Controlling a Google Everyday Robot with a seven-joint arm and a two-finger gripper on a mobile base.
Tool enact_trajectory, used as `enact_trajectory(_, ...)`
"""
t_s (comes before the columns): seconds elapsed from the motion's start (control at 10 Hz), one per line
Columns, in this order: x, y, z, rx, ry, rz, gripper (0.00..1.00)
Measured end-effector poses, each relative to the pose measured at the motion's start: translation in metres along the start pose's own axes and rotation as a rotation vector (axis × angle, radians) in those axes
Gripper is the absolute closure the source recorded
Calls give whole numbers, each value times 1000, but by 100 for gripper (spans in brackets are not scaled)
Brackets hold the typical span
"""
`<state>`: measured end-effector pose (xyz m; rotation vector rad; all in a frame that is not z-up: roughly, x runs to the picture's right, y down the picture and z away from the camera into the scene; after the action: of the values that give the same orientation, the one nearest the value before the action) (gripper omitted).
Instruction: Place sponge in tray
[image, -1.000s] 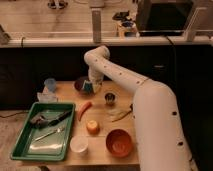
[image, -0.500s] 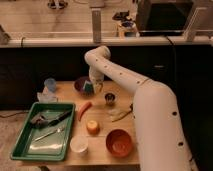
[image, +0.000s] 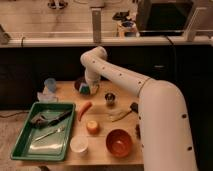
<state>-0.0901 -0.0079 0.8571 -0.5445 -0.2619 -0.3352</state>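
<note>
— Gripper (image: 90, 85) first: where is it?

— At the back of the wooden table (image: 67, 96), a little left of the frame's middle. The white arm (image: 150, 100) rises from the lower right, bends at the top centre and drops straight down, so the gripper points at the tabletop.

— Is it clamped on anything?

— I cannot tell. It sits right on the sponge (image: 94, 90), a small teal-green block at its tip, but whether it is pinching the sponge does not show.

— And the tray (image: 22, 146)?

— The bright green tray lies at the lower left, well apart from the sponge. A dark utensil (image: 50, 120) and a silvery one (image: 49, 133) lie inside it.

— What else is close to the sponge?

— A dark rounded thing (image: 80, 84) just to its left, which I cannot name. Further left stands a pale blue cup (image: 50, 83). To the right is a small metal cup (image: 110, 98).

— And towards the front?

— An orange-red carrot (image: 85, 110) lies beside the tray's right rim. Below it sits a round yellowish fruit (image: 92, 127), then a white cup (image: 79, 144) at the front edge. The round orange bowl (image: 119, 142) is to the right of that cup, near the arm.
</note>
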Motion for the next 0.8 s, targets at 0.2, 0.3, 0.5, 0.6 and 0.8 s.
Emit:
enact_trajectory(0.2,-16,-1,-4,-12,-5,-41,100)
enact_trajectory(0.3,-29,-4,-4,-24,-10,-71,100)
enact_trajectory(0.5,-54,-11,-6,-37,-32,-135,100)
enact_trajectory(0.6,-61,-14,-11,-39,-42,-164,100)
enact_trajectory(0.8,-70,-17,-19,-36,-57,-193,100)
